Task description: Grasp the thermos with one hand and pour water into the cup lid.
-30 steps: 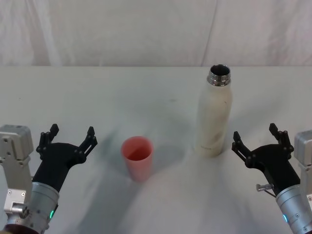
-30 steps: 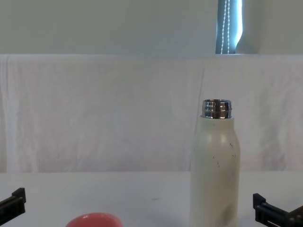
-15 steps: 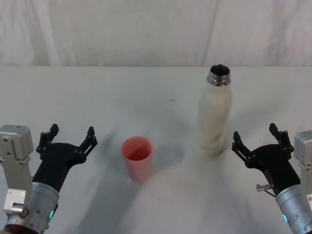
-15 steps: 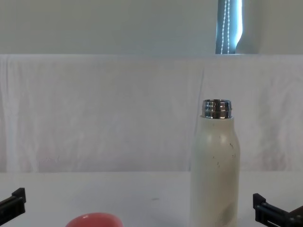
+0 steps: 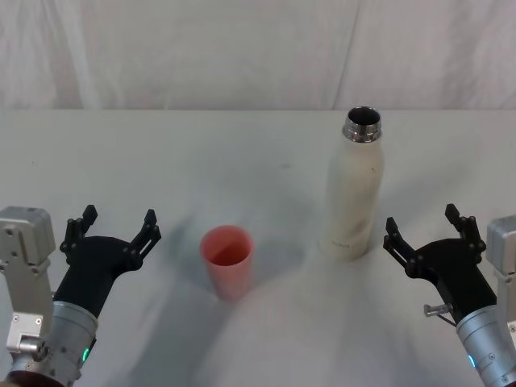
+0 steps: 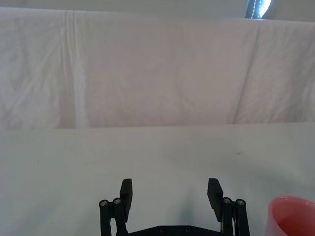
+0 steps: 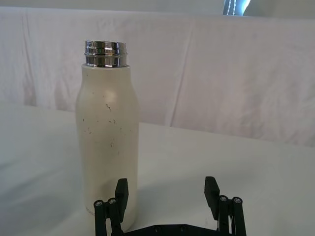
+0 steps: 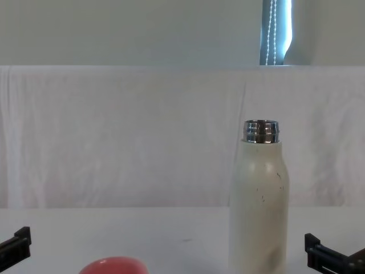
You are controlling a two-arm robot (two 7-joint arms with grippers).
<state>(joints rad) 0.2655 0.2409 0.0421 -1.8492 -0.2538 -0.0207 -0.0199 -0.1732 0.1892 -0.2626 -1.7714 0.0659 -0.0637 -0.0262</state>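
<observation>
From the head view there is one thermos (image 5: 353,189), one cup lid (image 5: 229,260) and two grippers, all over a bare white table (image 5: 201,161). The thermos stands upright on the right half, uncapped, its steel neck open; the faint lettering near its base is too small to read. The pink-red cup lid stands upright nearer the robot and left of the thermos, well apart from it. The left gripper (image 5: 114,231) sits low on the left, near the cup lid without touching it, fingers spread and empty; the right gripper (image 5: 426,229) sits low on the right, just beside the thermos base but apart from it, likewise spread and empty. In the left wrist view the left gripper (image 6: 171,191) shows its two fingers wide apart over bare table, and one cut-off arc of the cup lid (image 6: 294,216) pokes in at the frame's corner. The right wrist view shows the dark specks on the thermos (image 7: 107,140), which one finger of the right gripper (image 7: 166,188) overlaps at the base. In the chest view the thermos (image 8: 259,200) is cut off at the bottom, the cup lid (image 8: 111,265) is a sliver of rim, and the left gripper (image 8: 16,247) and right gripper (image 8: 331,260) appear as dark fingertips at the lower corners.
</observation>
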